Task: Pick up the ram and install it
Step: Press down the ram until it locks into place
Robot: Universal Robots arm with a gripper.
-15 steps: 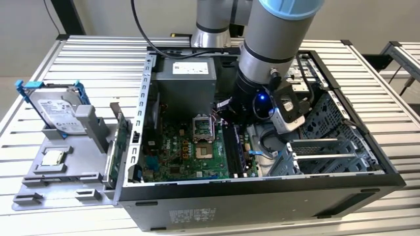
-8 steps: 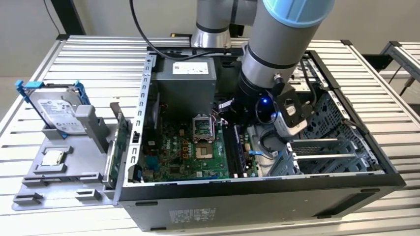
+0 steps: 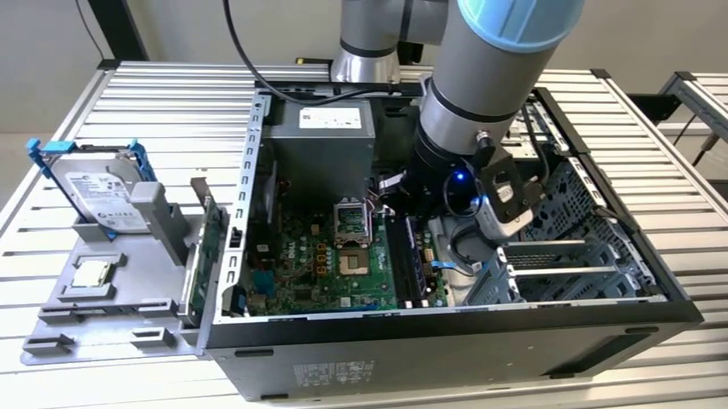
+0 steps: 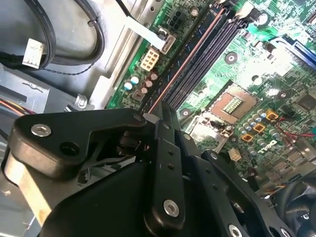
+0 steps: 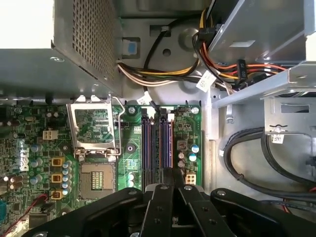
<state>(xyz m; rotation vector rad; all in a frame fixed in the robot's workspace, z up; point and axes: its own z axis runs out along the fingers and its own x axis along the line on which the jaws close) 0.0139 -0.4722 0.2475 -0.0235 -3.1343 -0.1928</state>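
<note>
In both wrist views my gripper hangs inside the open computer case, its fingers drawn together over the memory slots. A thin brown-edged strip, the ram seen edge-on, runs along the slot nearest the motherboard's edge. It reaches from the fingertips to the slot's far latch. In the first wrist view that slot lines up with the fingertips. Whether the fingers pinch the strip or only rest on it I cannot tell. In the exterior view the arm reaches down into the case and covers the fingers.
The power supply, the open processor socket, the cable bundles and the drive cage crowd the slots. On the exterior view's left, a grey tray holds a hard drive and a square chip. A green board stands on edge beside it.
</note>
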